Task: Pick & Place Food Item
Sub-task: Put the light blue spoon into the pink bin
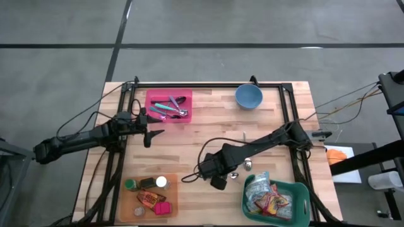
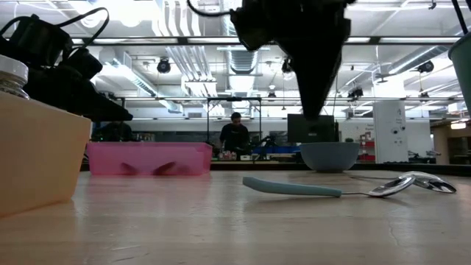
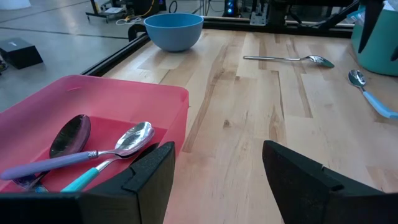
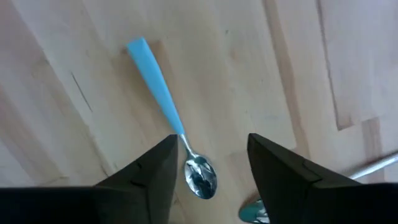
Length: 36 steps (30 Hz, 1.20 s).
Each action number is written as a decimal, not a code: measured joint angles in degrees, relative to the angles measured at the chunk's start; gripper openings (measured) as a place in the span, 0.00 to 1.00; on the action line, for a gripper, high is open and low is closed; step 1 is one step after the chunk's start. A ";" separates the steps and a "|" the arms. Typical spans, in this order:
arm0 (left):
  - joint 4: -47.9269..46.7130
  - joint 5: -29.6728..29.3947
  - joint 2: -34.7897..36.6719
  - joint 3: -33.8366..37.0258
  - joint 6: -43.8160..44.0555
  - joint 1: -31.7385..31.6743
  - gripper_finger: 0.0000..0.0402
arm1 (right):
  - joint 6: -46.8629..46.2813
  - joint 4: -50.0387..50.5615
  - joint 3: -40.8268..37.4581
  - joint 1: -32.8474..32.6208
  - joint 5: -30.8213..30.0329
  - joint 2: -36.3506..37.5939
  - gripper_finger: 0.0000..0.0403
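Food packets (image 1: 273, 203) lie in a green basket (image 1: 302, 189) at the near right. More snacks (image 1: 150, 200) and small bottles sit in a tan tray (image 1: 170, 184) at the near left. My right gripper (image 4: 211, 142) points straight down, open, above the middle near part of the table. Below it a blue-handled spoon (image 4: 163, 99) lies flat on the wood, its bowl (image 4: 200, 175) showing between the fingers. In the low view the gripper (image 2: 313, 110) hangs clear of the spoon (image 2: 294, 188). My left gripper (image 3: 217, 152) waits open beside the pink tray (image 3: 99, 106).
The pink tray (image 1: 151, 101) at the far left holds several utensils. A blue bowl (image 1: 249, 96) stands at the far right. An all-metal spoon (image 2: 434, 182) lies near the blue-handled one. Black rails frame the table.
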<state>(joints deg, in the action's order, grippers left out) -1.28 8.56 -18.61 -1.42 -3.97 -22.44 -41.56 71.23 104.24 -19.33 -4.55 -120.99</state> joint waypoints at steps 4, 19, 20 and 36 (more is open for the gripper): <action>0.00 0.00 0.00 0.01 -0.02 -0.02 0.61 | -0.22 -1.27 -3.08 -0.13 1.24 -0.04 0.54; 0.02 -0.02 0.00 0.01 -0.02 0.00 0.61 | 3.04 -11.29 -12.49 -3.19 6.08 0.11 0.55; 0.00 0.00 0.00 0.01 -0.02 0.00 0.61 | 3.01 -12.22 -13.36 -3.17 6.14 0.11 0.55; 0.01 0.00 0.00 -0.01 0.00 0.00 0.61 | 6.10 -15.17 -17.54 -0.98 7.62 0.24 0.41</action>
<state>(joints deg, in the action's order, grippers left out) -1.26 8.56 -18.61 -1.43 -3.97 -22.44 -35.46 56.06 86.71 -20.32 3.07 -120.75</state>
